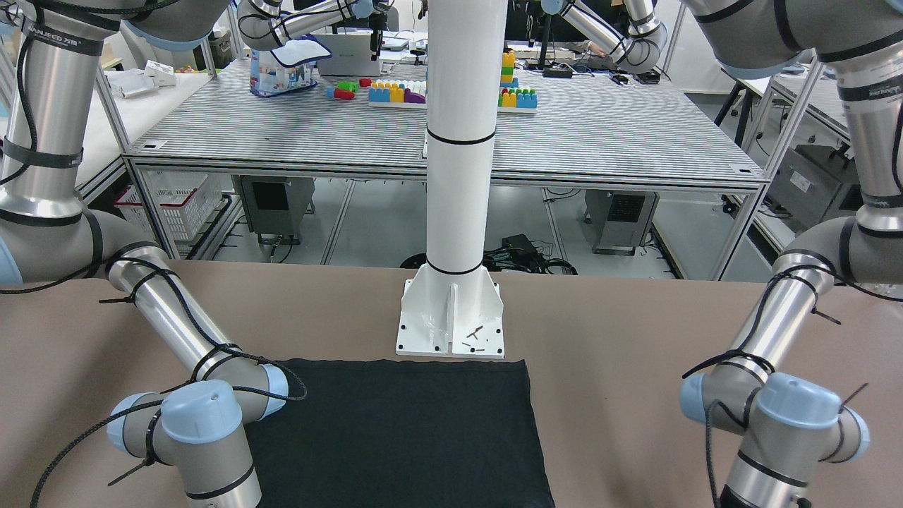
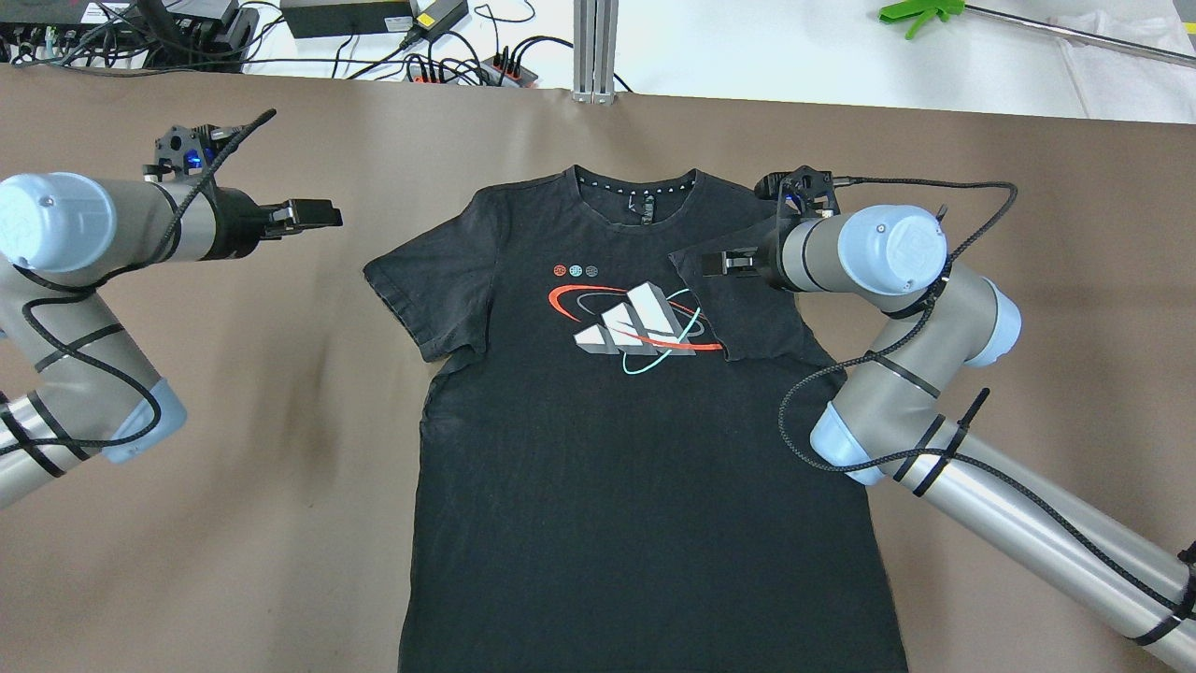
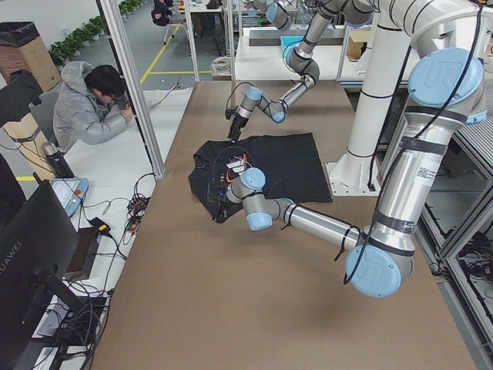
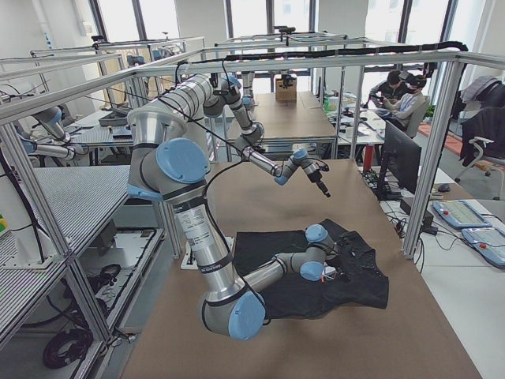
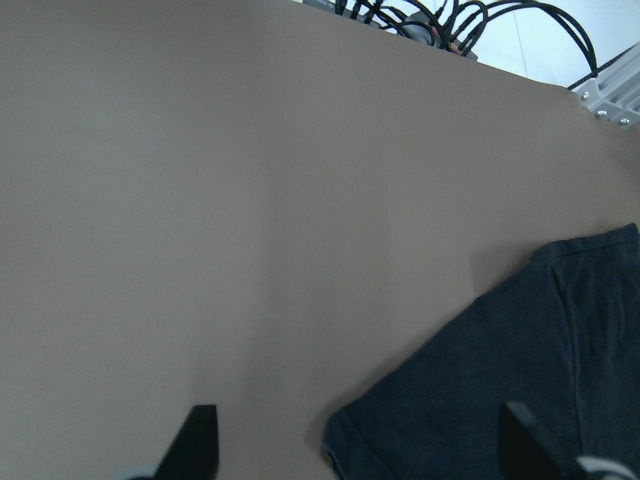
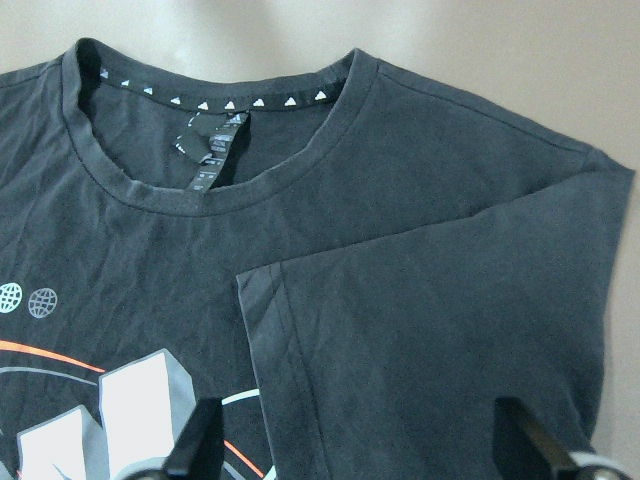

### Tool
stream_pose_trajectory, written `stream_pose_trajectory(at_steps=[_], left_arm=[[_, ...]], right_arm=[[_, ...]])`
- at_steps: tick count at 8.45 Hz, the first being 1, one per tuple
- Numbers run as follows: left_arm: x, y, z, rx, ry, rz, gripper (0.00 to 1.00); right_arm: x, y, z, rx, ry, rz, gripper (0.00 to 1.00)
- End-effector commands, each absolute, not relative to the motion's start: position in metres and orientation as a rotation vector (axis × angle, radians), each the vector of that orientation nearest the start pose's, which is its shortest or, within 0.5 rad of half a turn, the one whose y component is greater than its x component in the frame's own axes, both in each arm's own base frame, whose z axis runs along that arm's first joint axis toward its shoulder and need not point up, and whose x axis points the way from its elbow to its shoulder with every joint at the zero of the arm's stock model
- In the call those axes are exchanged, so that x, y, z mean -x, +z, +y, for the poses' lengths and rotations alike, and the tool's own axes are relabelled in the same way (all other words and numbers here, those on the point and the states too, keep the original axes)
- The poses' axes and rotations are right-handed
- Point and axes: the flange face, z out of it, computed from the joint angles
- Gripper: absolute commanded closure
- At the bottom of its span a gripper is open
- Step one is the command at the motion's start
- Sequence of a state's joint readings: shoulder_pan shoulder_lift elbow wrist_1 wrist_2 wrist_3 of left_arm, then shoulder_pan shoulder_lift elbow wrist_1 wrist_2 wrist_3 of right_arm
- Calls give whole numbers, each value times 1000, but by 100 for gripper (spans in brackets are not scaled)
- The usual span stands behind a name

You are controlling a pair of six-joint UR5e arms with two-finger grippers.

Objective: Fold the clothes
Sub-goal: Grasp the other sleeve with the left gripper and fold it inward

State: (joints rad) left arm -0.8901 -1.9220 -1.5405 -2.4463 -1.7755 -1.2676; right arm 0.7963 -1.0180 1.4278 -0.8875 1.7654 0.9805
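The black T-shirt [image 2: 635, 449] lies flat and face up on the brown table [image 2: 234, 486]. Its long axis runs near to far. The hem is nearest the robot, just in front of the white pillar's base plate [image 1: 451, 331], and the body stretches away from there with the printed chest above it.

Farther out, at chest level, the two sides differ. The right sleeve [image 2: 747, 318] is already folded inward and lies across the edge of the print. The left sleeve [image 2: 420, 299] is spread out on the table, not yet folded.

The right gripper [image 2: 712, 264] hovers over the folded sleeve. Its wrist view shows the fingers wide apart with nothing between them.

The left gripper [image 2: 332, 215] hangs over bare table, apart from the shirt. Its fingers are also spread and empty.

The coming move likely turns on the left side. The unfolded sleeve lies to the right of the left gripper and a little nearer the robot, and its cuff shows at the lower right of the left wrist view. The left arm is plainly the closer one to it, so it would have to come right and down to reach the cuff.

Farthest out are the collar [image 2: 635, 187] and, past the table edge, a tangle of cables [image 2: 448, 56].
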Motion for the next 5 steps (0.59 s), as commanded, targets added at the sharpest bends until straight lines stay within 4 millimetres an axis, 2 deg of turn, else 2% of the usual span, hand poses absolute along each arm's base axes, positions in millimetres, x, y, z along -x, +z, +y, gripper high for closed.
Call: stream_pose_trajectory(at_steps=[1,2,3,4,5], left_arm=[[-375,345,-537,-469,-404,980,0],[-381,324,-537,-456,-419,903,0],[-409,300,-532,-461,-413,839,0],[-436,290,-520,-473,-390,829,0],[-438,290,-519,-478,-386,833,0]], right_arm=[[394,318,-588,-518,71,-967,6],[393,318,-587,-518,71,-967,6],[392,321,-586,-515,72,-965,6],[392,325,-586,-512,71,-960,5],[392,326,-586,-512,70,-959,6]])
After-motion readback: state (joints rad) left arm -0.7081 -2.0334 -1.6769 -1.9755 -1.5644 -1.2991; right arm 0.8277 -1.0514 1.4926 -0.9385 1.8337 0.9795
